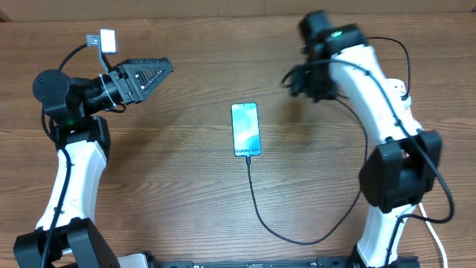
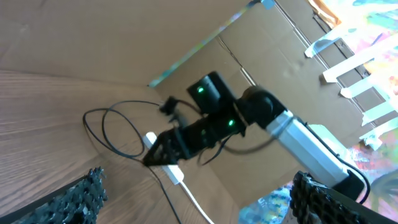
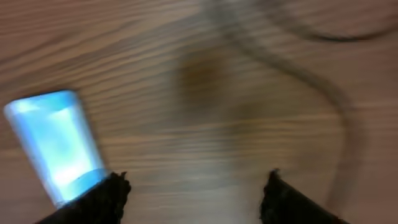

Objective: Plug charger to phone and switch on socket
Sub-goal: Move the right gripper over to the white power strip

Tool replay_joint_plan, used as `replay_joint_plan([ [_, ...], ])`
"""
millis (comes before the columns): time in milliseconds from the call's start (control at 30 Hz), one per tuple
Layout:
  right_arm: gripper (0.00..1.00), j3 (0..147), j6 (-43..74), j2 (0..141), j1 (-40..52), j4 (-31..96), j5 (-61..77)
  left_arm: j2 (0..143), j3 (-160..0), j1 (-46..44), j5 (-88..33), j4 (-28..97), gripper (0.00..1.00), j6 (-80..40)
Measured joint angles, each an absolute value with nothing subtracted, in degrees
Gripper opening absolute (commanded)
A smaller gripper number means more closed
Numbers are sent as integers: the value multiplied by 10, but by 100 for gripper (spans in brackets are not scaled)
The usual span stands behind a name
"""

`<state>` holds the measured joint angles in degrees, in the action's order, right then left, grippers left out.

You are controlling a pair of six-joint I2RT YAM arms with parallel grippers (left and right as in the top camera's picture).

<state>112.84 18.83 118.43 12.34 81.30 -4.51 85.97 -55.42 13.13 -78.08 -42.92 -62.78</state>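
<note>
Under both sets of fingers lies the wooden table [image 1: 186, 186]. Fingers of the left gripper [image 1: 162, 71] stand spread wide and empty, and those of the right gripper [image 1: 291, 80] are spread too, holding nothing. Between them, apart from both, rests the phone [image 1: 245, 129], with the charger [image 1: 256, 201] meeting its end.

The phone [image 1: 245, 129] lies flat with its blue screen lit, left of the right gripper [image 1: 290, 80]. The thin black charger [image 1: 256, 205] meets the phone's near end, then loops rightward. The white socket [image 2: 175, 174] shows partly beyond that gripper.
</note>
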Motion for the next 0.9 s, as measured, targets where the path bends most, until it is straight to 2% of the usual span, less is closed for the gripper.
replay_joint_plan([
  [167, 100, 1133, 211, 1184, 30, 847, -108, 860, -554, 131, -781, -429, 100, -628],
  [567, 100, 1131, 223, 1184, -164, 826, -136, 860, -554, 131, -781, -429, 100, -628],
  [900, 100, 1050, 225, 1184, -251, 743, -135, 860, -554, 131, -781, -429, 100, -628],
])
